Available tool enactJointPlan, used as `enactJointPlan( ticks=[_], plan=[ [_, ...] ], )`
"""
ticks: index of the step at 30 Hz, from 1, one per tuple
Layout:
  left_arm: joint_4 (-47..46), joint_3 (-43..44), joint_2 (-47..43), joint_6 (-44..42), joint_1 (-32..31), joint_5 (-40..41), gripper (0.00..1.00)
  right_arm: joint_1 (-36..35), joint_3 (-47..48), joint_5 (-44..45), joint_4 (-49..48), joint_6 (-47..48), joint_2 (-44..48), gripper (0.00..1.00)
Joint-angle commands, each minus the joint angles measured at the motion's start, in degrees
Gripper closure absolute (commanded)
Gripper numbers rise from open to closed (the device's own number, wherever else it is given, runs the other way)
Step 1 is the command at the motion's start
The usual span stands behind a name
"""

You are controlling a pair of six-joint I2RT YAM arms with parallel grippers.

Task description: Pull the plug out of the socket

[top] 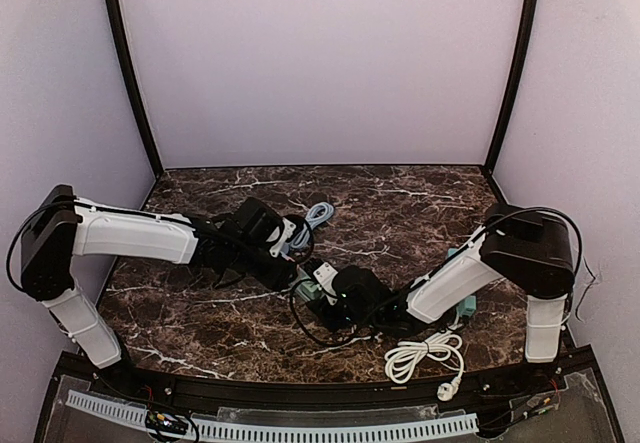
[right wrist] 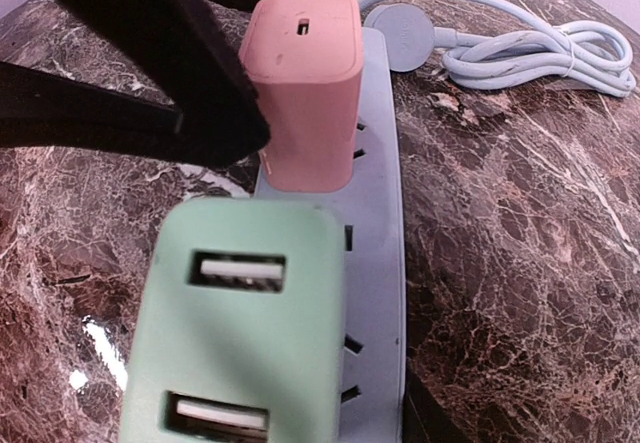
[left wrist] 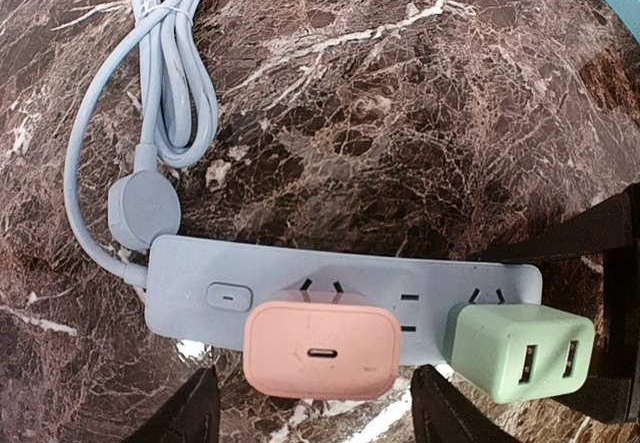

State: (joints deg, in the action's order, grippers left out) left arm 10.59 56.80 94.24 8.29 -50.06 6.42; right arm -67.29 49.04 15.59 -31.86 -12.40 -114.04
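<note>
A light blue power strip (left wrist: 200, 278) lies on the marble table, also in the top view (top: 303, 285) and the right wrist view (right wrist: 375, 213). A pink charger plug (left wrist: 320, 348) (right wrist: 305, 93) sits in its middle socket. A green two-port charger (left wrist: 515, 348) (right wrist: 235, 333) sits in the end socket. My left gripper (left wrist: 322, 408) (top: 290, 248) is open, its fingers (left wrist: 190, 413) either side of the pink plug, apart from it. My right gripper (right wrist: 290, 403) (top: 322, 295) straddles the strip's end at the green charger; one finger (right wrist: 430, 418) is against the strip's edge, the other is hidden.
The strip's blue cable (left wrist: 175, 73) (top: 320, 213) lies coiled beyond it, its round plug (left wrist: 145, 208) beside the switch end. A white coiled cable (top: 425, 353) lies at the front right. A teal object (top: 462, 298) sits by the right arm.
</note>
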Motion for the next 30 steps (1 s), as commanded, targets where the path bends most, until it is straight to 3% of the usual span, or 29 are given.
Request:
enactJointPlan(
  ticks=[1, 8, 19, 30],
  plan=[
    [0.0, 1.7, 0.7, -0.6, -0.2, 0.6, 0.38, -0.5, -0.3, -4.4, -1.0, 0.9, -3.1, 1.00],
    [1.0, 3.0, 0.9, -0.8, -0.3, 0.4, 0.57, -0.6, 0.1, -4.3, -0.5, 0.8, -3.6, 1.00],
    [1.6, 3.7, -0.9, -0.9, -0.3, 0.4, 0.75, -0.5, 0.4, -4.3, -0.3, 0.8, -4.0, 1.00],
    [-9.3, -4.2, -4.4, -0.6, -0.2, 1.8, 0.77, -0.6, 0.7, -3.8, 0.1, 0.6, -4.2, 1.00]
  ],
)
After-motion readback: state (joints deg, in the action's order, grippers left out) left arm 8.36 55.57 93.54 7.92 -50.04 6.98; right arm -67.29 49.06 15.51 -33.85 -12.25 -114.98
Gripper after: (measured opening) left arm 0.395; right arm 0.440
